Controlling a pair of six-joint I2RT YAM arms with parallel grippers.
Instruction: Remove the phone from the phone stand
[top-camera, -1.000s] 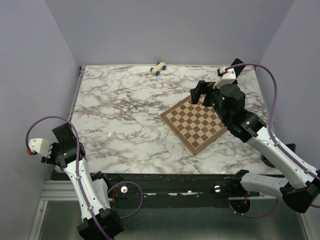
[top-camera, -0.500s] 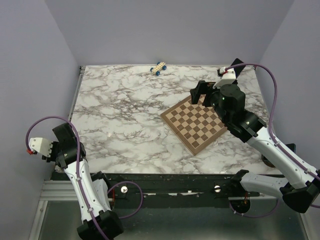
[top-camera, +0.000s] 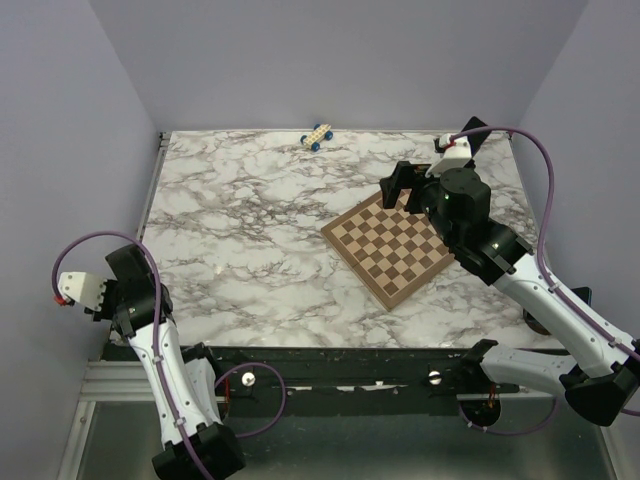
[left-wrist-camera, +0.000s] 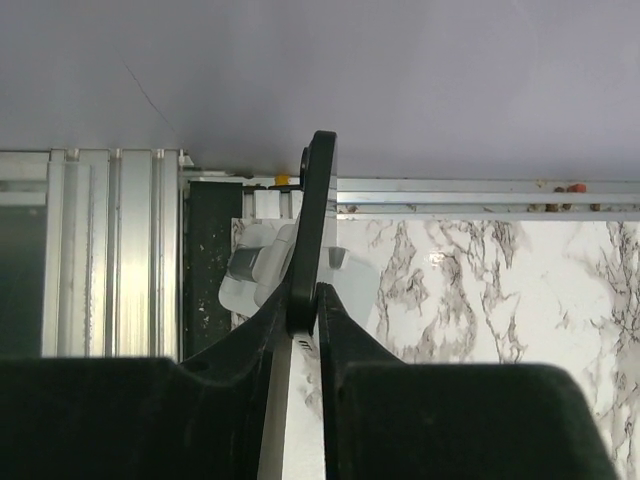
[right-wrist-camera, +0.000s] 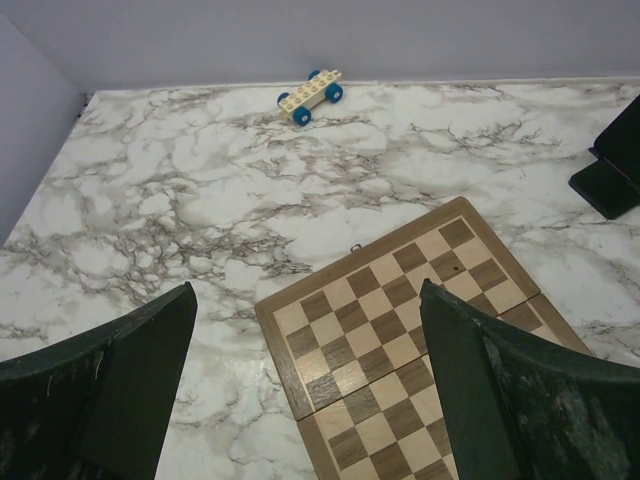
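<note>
My left gripper is shut on the phone, a thin black slab seen edge-on that sticks up out of the jaws. In the top view this gripper hangs off the table's near left corner, and the phone cannot be made out there. The phone stand, black and angled, shows at the right edge of the right wrist view, partly cut off, with nothing seen on it. My right gripper is open and empty above the chessboard, left of the stand; it also shows in the top view.
The wooden chessboard lies right of centre on the marble table. A small toy car with blue wheels sits at the far edge. A metal rail and a grey plastic piece sit by the table's left edge.
My left wrist has moved up slightly, and its jaws have closed on the phone. The right arm has not moved.
</note>
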